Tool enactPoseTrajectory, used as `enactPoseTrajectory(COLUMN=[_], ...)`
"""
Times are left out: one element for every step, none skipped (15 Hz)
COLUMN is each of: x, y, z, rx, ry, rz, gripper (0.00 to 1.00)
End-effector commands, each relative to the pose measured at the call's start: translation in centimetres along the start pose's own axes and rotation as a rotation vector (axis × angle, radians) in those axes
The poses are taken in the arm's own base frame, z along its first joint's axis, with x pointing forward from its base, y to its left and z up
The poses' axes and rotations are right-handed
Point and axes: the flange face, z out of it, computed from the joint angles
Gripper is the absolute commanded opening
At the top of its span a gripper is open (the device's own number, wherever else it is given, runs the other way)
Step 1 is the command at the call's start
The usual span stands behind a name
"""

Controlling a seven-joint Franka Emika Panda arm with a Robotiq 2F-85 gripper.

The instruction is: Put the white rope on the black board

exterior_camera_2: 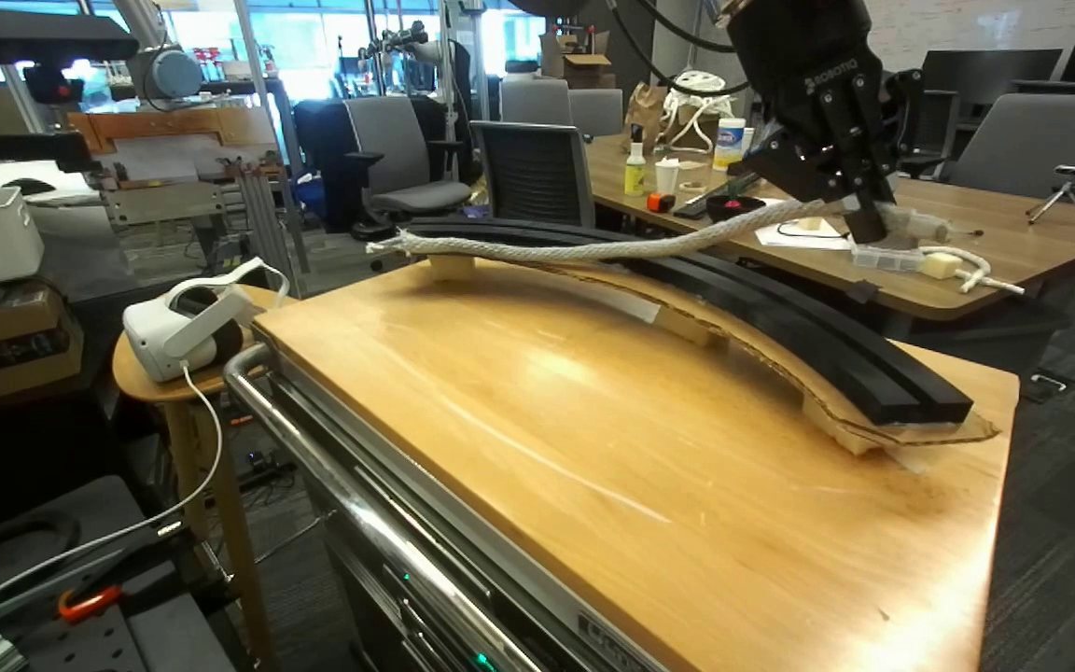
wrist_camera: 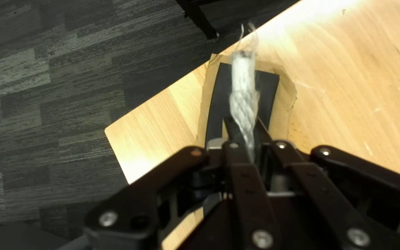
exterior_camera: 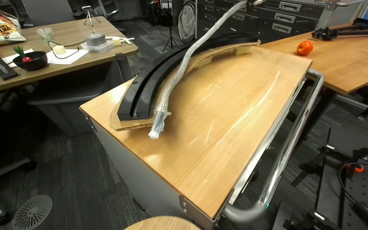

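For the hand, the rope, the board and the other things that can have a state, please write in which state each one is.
hand: closed on the white rope
white rope: held near one end, other end taped, not yet laid along the black board
black board: lying on cardboard, slotted top upward
cardboard: propped on blocks above the tabletop
black bowl: upright, something red and green inside
drawers: those in view look shut
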Motion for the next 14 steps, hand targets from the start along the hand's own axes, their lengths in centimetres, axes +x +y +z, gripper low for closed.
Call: enactPoseTrajectory(x=[0.8, 1.2, 1.6, 1.9, 2.2, 2.3, 2.5, 2.7, 2.8, 2.9, 3.0, 3.1, 3.3, 3.5], y=[2.1, 2.3, 2.6, 2.8, 3.0, 3.2, 3.4, 3.5, 3.6, 3.7, 3.8, 3.8, 3.9, 3.9], z=[-0.4, -0.5, -0.9, -1.0, -1.0, -0.9, -0.6, -0.2, 0.5, 1.1, 2.0, 2.6, 3.2, 3.6], rx=[0.017, 0.023, 0.024, 0.030, 0.034, 0.043, 0.056, 0.071, 0.090, 0.107, 0.126, 0.148, 0.165, 0.179], ry=[0.035, 0.056, 0.076, 0.088, 0.091, 0.093, 0.090, 0.090, 0.083, 0.078, 0.070, 0.067, 0.063, 0.062], rz=[-0.045, -0.053, -0.056, -0.064, -0.069, -0.078, -0.079, -0.082, -0.084, -0.084, -0.081, -0.079, -0.078, -0.079], gripper=[0.03, 0.03, 0.03, 0.03, 0.03, 0.03, 0.03, 0.03, 0.03, 0.03, 0.03, 0.03, 0.03, 0.03])
